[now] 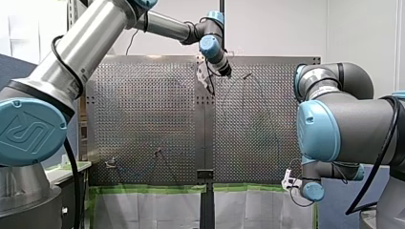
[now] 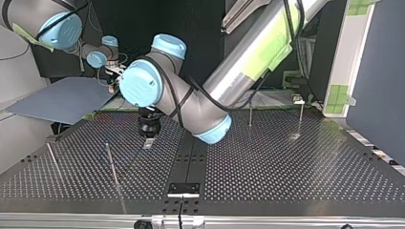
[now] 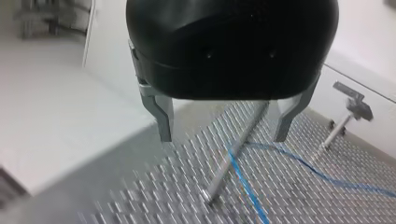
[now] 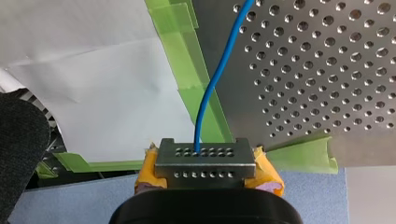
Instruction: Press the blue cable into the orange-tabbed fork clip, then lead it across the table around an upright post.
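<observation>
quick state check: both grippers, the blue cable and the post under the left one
left gripper, open, empty, over the post
right gripper, shut on the blue cable
blue cable, gripped, bent at the post
post, standing in the table, not gripped

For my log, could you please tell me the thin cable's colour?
The thin round cable is blue, clearest in the right wrist view.

On table (image 3: 154,186), upright post (image 3: 219,179) ahead of left end effector (image 3: 223,138), cable (image 3: 322,175) beside post.
</observation>
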`<state>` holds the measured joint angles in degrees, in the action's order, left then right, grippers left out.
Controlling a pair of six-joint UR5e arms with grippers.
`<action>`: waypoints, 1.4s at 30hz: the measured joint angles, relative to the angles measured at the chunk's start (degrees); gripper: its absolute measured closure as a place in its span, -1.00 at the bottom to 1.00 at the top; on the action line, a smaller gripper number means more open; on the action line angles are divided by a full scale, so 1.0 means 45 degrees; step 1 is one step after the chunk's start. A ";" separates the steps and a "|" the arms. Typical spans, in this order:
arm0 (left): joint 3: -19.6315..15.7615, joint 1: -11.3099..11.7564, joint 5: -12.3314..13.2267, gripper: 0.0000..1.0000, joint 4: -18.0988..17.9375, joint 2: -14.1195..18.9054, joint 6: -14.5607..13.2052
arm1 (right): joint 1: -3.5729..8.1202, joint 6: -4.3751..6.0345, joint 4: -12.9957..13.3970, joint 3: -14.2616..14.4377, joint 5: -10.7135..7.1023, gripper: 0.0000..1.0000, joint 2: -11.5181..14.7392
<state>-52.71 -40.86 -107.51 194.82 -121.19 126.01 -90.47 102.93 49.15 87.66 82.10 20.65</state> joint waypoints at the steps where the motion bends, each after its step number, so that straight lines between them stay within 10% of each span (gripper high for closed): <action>1: 0.0104 -0.0015 0.0055 -0.98 -0.0030 0.0017 -0.0119 | 0.0000 0.0001 -0.0001 0.0000 0.0000 1.00 -0.0001; 18: 0.0372 -0.0284 0.1813 -0.98 -0.0559 -0.0041 -0.2301 | -0.0043 0.0013 -0.0033 0.0000 0.0000 1.00 -0.0003; 42: 0.0446 -0.0550 0.1180 -0.98 -0.0857 -0.0652 -0.5083 | -0.0057 0.0061 -0.0043 0.0001 -0.0010 1.00 -0.0001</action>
<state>-50.70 -43.33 -102.20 190.96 -124.12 103.13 -90.72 103.21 48.95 87.67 82.05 20.65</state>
